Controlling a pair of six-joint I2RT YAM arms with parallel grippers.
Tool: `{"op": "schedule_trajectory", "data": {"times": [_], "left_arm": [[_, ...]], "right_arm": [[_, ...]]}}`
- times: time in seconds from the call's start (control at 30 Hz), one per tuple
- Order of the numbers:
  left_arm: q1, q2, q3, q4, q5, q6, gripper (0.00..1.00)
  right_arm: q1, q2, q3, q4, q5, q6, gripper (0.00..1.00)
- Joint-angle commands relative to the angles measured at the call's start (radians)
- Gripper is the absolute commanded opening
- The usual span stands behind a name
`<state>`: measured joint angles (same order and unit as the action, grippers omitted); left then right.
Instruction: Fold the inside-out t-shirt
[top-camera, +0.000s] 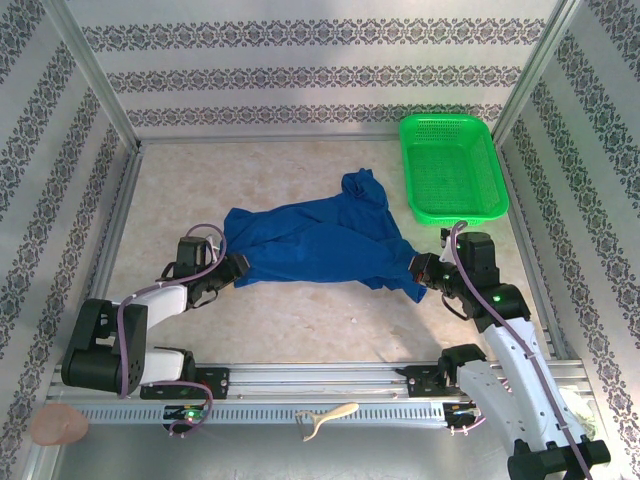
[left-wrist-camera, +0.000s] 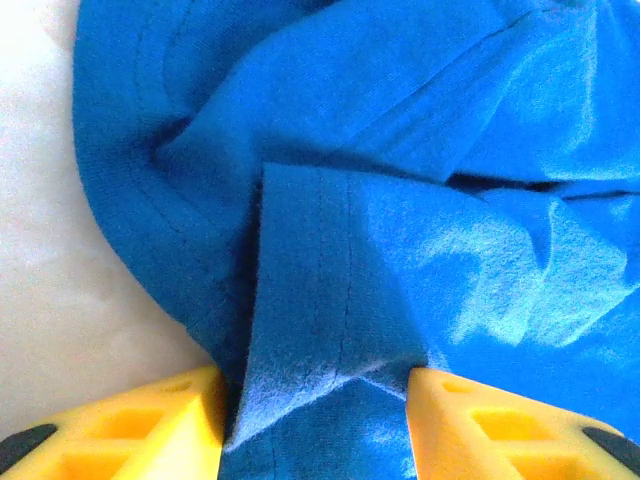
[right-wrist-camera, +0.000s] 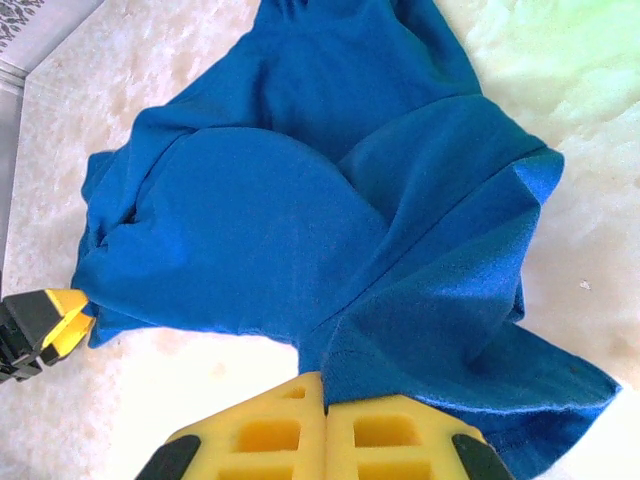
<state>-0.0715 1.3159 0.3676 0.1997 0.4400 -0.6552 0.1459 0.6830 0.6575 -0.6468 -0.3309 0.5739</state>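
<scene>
R jaws clenched on crumpled soft blue t-shirt (right-wrist-camera: 250, 220), L jaws spread round hem.

We see the inside-out t-shirt (top-camera: 320, 240) lying crumpled on the tabletop (top-camera: 300, 330), about in its middle. It is pulled out into a long bunch from left to right, and one lump of it reaches toward the far side near the right end. The cloth is soft and royal blue, and every face that shows is plain. In the left wrist view a stitched hem is folded over other layers.
</scene>
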Motion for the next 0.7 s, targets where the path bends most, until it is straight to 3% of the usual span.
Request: {"op": "schedule_trajectory", "data": {"times": [0.0, 0.1, 0.23, 0.47, 0.67], "left_arm": [[-0.01, 0.037, -0.014, 0.142, -0.043, 0.041, 0.51], [-0.013, 0.044, -0.016, 0.189, -0.023, 0.042, 0.46], [-0.022, 0.022, -0.05, 0.248, -0.003, 0.04, 0.27], [-0.022, -0.083, -0.121, 0.239, -0.016, 0.016, 0.03], [-0.02, -0.362, -0.02, 0.034, -0.05, -0.018, 0.0]], "right_arm": [[-0.005, -0.006, 0.028, 0.013, -0.013, 0.011, 0.0], [-0.005, -0.007, 0.03, 0.012, -0.015, 0.011, 0.0], [-0.006, -0.007, 0.028, 0.009, -0.012, 0.011, 0.0], [-0.006, 0.007, 0.037, 0.022, -0.013, 0.01, 0.0], [-0.018, 0.088, 0.18, 0.026, 0.003, -0.034, 0.0]]}}
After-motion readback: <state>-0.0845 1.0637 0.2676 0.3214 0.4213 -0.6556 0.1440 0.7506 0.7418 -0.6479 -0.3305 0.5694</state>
